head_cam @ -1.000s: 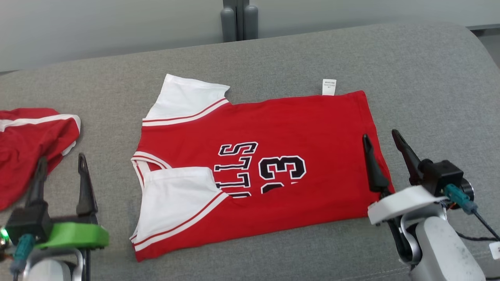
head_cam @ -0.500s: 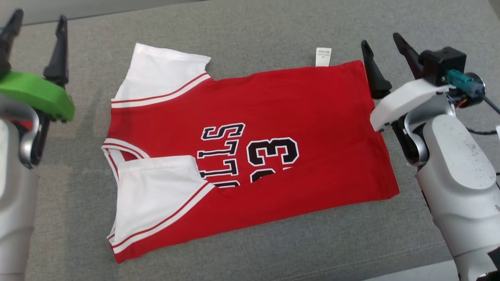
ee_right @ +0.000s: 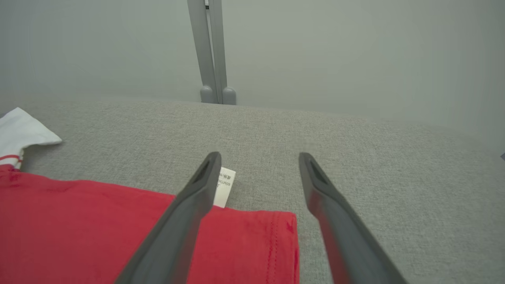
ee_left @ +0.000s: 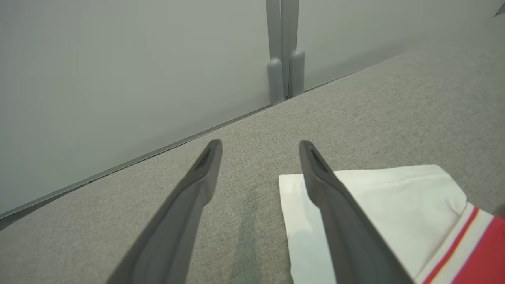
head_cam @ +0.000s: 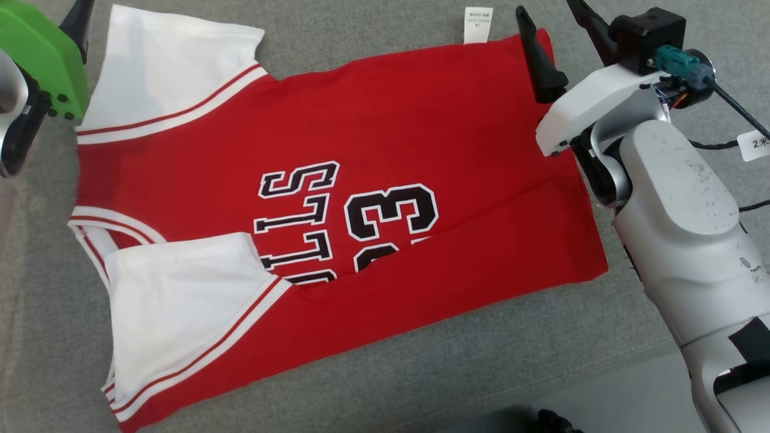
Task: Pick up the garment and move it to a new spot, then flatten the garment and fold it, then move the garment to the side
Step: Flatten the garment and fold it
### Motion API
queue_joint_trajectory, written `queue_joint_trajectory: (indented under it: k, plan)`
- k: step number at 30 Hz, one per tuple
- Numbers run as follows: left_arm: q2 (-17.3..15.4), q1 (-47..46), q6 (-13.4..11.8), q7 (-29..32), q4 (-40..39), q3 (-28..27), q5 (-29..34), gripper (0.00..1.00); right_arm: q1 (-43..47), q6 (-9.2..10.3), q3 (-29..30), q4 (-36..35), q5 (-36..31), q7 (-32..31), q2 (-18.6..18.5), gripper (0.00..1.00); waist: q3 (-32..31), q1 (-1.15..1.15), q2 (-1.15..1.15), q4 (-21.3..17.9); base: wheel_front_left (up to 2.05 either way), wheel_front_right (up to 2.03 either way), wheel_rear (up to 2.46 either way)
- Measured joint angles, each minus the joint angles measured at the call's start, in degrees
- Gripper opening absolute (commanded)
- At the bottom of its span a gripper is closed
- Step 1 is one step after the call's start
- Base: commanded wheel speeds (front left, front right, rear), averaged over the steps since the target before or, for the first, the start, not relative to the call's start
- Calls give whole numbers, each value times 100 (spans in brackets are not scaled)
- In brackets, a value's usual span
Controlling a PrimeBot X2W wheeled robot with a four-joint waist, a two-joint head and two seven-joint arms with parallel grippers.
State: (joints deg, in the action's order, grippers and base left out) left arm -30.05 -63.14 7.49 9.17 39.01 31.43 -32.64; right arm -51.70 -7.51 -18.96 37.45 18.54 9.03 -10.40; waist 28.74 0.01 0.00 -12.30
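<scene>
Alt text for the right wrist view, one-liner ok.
The right gripper, jaws open and empty, points over the hem corner of a flat red jersey lying on a grey fabric cushion. A small white care label pokes out beside one finger; a pale wall stands behind.

The jersey [head_cam: 391, 108] is soft, matt knit cloth. The grey cushion [head_cam: 421, 373] under it is coarse woven fabric. The right claw [ee_right: 258, 154] has matt, smooth dark plastic fingers [ee_right: 177, 225].

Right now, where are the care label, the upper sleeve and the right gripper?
care label [head_cam: 478, 24]: head view, tag's middle.
upper sleeve [head_cam: 174, 60]: head view, middle of its white cloth.
right gripper [ee_right: 259, 154]: right wrist view, midway between fingertips.
</scene>
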Motion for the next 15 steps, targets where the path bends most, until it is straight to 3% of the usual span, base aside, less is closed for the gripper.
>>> queue_joint_trajectory:
  k: [8,15]
  plan:
    - [-118,-360,0,336,589,710,-543,100,-310,0,-308,233,165,147,32,100,381,0,0,-335,0,0,0]
    - [-138,-587,-2,652,912,971,-1055,100,-475,0,-533,442,302,164,-11,100,555,0,0,-488,0,0,0]
